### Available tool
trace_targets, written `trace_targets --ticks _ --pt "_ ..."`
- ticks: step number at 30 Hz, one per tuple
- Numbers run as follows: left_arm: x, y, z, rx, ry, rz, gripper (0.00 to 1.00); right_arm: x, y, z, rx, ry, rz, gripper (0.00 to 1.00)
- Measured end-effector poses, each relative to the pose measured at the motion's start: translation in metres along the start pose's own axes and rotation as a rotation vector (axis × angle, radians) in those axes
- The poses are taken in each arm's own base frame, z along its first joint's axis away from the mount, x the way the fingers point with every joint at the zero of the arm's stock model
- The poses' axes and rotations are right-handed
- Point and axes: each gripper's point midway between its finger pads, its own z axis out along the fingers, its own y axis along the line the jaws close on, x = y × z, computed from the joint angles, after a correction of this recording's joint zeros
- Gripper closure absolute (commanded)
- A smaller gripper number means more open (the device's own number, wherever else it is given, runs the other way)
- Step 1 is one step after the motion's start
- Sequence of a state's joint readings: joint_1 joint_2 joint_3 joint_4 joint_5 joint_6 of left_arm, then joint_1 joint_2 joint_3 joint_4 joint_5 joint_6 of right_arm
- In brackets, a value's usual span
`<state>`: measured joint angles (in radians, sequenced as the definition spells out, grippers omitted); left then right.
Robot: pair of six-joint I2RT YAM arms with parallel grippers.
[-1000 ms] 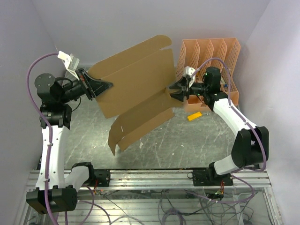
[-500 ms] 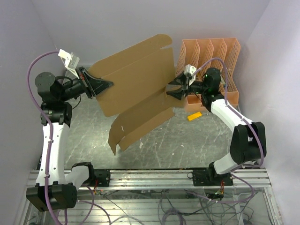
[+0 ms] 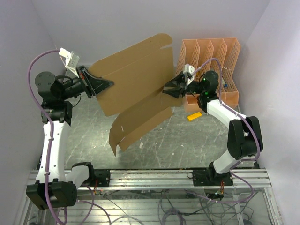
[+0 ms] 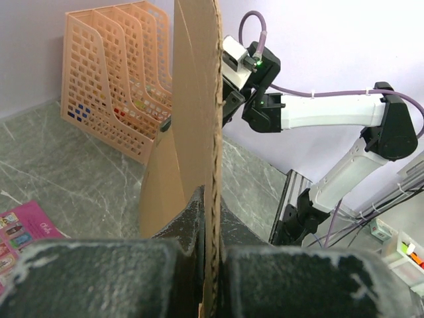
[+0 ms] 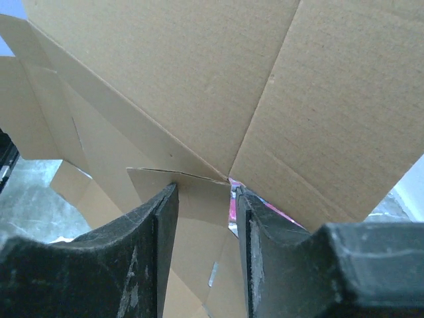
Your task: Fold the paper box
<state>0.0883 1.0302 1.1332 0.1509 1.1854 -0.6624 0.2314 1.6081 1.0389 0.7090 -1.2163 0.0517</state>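
The paper box [image 3: 136, 79] is a flat brown cardboard sheet held up in the air, tilted, with its lower flaps hanging toward the table. My left gripper [image 3: 105, 85] is shut on the sheet's left edge; in the left wrist view the cardboard [image 4: 195, 99] runs edge-on between the pressed fingers [image 4: 211, 199]. My right gripper [image 3: 169, 89] is at the sheet's right edge. In the right wrist view its jaws [image 5: 207, 192] stand apart, and a small flap of the box [image 5: 199, 66] lies at their tips, not pinched.
An orange lattice file organizer [image 3: 211, 51] stands at the back right, just behind the right gripper. A small yellow-orange piece [image 3: 194, 116] lies on the table in front of it. A pink printed card [image 4: 23, 228] lies on the table under the sheet.
The right gripper has moved a little left, onto the sheet's right edge; its jaws widened, then narrowed again. The left gripper and the sheet have barely moved.
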Motion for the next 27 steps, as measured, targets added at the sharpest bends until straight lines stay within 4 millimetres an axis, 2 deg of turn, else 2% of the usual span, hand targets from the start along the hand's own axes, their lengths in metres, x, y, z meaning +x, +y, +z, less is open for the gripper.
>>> trace_targets --ticks 8,15,18,21,24,27 --pt "0.002 -0.002 0.000 0.019 0.010 -0.006 0.93 0.004 0.001 0.000 -0.005 -0.023 0.018 1.00" --pt "0.006 0.002 0.000 0.012 0.023 0.006 0.93 0.010 0.002 -0.003 -0.005 -0.017 0.023 1.00" --pt "0.009 0.004 -0.001 0.007 0.029 0.003 0.93 0.016 0.005 -0.003 -0.011 -0.006 0.034 0.71" --pt "0.011 0.007 -0.001 -0.005 0.033 0.004 0.93 0.020 0.006 -0.005 -0.003 0.015 0.038 0.50" --pt "0.011 0.012 -0.001 -0.032 0.037 0.021 0.93 0.020 0.003 -0.012 0.033 0.062 0.010 0.41" --pt "0.012 0.015 -0.003 -0.066 0.043 0.052 0.93 0.011 -0.003 -0.040 0.105 0.114 -0.027 0.35"
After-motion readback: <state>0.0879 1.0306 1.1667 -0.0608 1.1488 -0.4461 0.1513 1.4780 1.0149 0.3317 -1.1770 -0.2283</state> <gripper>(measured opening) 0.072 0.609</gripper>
